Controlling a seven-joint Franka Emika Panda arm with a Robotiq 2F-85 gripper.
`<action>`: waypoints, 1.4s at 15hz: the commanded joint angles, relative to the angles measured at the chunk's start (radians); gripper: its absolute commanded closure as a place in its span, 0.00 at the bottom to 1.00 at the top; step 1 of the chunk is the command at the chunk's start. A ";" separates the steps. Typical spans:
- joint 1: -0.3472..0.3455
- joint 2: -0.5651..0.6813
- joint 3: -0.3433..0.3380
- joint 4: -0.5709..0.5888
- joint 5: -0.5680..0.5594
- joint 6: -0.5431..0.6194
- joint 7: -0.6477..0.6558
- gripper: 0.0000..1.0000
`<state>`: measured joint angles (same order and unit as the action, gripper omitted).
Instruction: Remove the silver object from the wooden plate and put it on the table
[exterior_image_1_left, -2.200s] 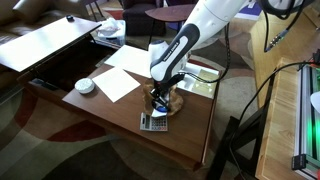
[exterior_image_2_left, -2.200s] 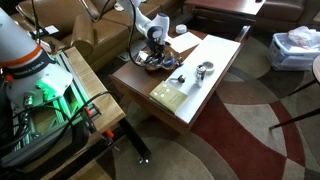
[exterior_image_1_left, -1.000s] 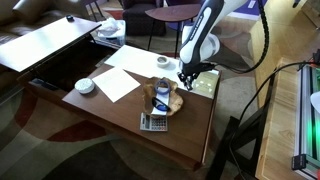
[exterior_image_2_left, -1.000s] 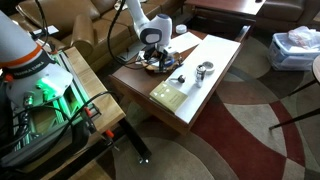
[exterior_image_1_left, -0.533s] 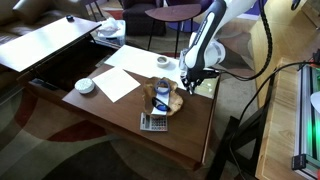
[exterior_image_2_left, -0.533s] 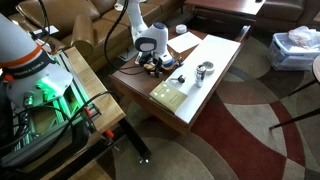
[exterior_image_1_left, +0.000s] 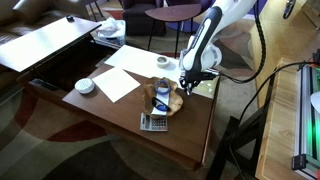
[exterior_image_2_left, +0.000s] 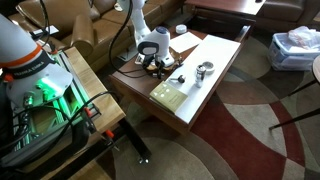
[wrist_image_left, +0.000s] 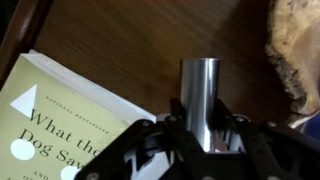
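Wrist view: claw (wrist_image_left: 200, 135) clamped on silver cylinder (wrist_image_left: 200, 88) above worktop (wrist_image_left: 140, 40), book (wrist_image_left: 70, 115) left, wooden plate (wrist_image_left: 297, 50) right. Risk: tilted release, sideways cylinder drops, rolls against book.

The end effector (exterior_image_2_left: 154, 64) hangs low over the table (exterior_image_2_left: 216, 86), white bowl (exterior_image_2_left: 204, 70) apart.

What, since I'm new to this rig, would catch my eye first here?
The white arm reaching over the dark table stands out first. In the wrist view its pincer is shut on a shiny silver cylinder, sideways over the tabletop, between a yellow-green book and the wooden plate.
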<state>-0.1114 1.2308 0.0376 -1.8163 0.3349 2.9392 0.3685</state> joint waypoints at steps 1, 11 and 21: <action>0.012 0.054 -0.008 0.072 0.004 -0.010 -0.014 0.89; 0.030 0.106 -0.047 0.142 -0.016 -0.048 -0.029 0.38; 0.154 -0.159 -0.097 -0.107 0.003 0.004 0.016 0.00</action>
<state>-0.0225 1.2110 -0.0176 -1.7637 0.3281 2.9162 0.3419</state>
